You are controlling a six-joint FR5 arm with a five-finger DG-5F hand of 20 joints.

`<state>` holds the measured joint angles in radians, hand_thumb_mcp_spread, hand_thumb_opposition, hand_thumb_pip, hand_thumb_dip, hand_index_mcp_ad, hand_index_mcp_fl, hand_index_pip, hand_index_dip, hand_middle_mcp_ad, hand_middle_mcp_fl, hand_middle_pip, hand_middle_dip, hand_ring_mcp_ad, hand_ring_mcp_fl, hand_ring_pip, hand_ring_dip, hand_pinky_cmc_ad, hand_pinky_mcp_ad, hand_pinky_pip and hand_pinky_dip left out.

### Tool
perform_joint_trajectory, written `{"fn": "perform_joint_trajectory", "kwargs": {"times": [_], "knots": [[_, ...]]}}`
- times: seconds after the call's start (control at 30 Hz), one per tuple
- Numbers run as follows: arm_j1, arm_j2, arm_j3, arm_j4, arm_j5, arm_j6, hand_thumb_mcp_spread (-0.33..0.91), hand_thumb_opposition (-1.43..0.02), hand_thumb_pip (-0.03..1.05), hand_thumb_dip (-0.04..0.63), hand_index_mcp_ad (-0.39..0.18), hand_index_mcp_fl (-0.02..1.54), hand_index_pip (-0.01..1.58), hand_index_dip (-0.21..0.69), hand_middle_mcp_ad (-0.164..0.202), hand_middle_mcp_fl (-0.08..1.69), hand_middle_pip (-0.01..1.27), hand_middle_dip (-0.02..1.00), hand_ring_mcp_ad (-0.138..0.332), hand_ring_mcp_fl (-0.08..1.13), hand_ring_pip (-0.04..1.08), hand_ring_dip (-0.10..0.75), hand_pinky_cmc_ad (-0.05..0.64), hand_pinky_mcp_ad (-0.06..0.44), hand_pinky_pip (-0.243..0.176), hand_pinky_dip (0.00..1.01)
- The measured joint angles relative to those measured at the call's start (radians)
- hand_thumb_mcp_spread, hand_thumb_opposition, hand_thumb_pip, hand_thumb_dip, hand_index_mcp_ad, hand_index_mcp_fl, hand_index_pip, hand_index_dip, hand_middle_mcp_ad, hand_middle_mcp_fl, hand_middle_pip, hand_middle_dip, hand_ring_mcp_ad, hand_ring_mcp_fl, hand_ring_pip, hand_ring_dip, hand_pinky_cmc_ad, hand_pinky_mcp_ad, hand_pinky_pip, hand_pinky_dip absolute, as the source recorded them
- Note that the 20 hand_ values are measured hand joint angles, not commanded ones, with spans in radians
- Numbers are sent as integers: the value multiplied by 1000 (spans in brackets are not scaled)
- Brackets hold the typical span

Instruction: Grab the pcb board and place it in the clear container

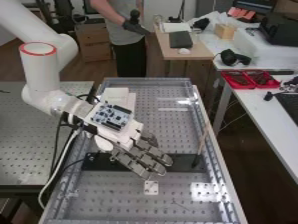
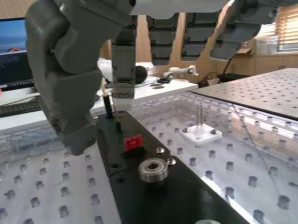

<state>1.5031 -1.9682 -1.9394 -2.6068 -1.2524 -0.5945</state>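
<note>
The hand (image 2: 66, 75) hangs loosely open, empty. A small red board (image 2: 134, 143), probably the pcb, sits on the black plate (image 2: 166, 204); the metal ring (image 2: 153, 171) beside it could block a low pinch.

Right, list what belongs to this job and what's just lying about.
Job: dark grey robot hand; probably the small red square board. I can't tell which thing is the clear container.
Lying about: silver metal ring; white square block; red plastic trays.
</note>
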Motion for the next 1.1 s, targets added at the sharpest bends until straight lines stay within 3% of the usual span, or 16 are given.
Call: {"fn": "perform_joint_trajectory", "kwargs": {"times": [0.33,0.83,1.1], "knots": [[-9,-17,3,80,-29,-27,569,-819,391,251,-138,49,1285,398,59,56,126,141,108,10,108,16,187,141,-42,152],[-56,-68,23,145,-114,-68,602,-833,356,269,-154,37,1426,417,59,113,126,157,105,35,101,35,230,145,-42,152],[-75,-83,39,147,-180,-116,632,-845,387,286,-178,145,1477,417,58,119,127,171,101,38,113,42,243,141,-42,152]]}}
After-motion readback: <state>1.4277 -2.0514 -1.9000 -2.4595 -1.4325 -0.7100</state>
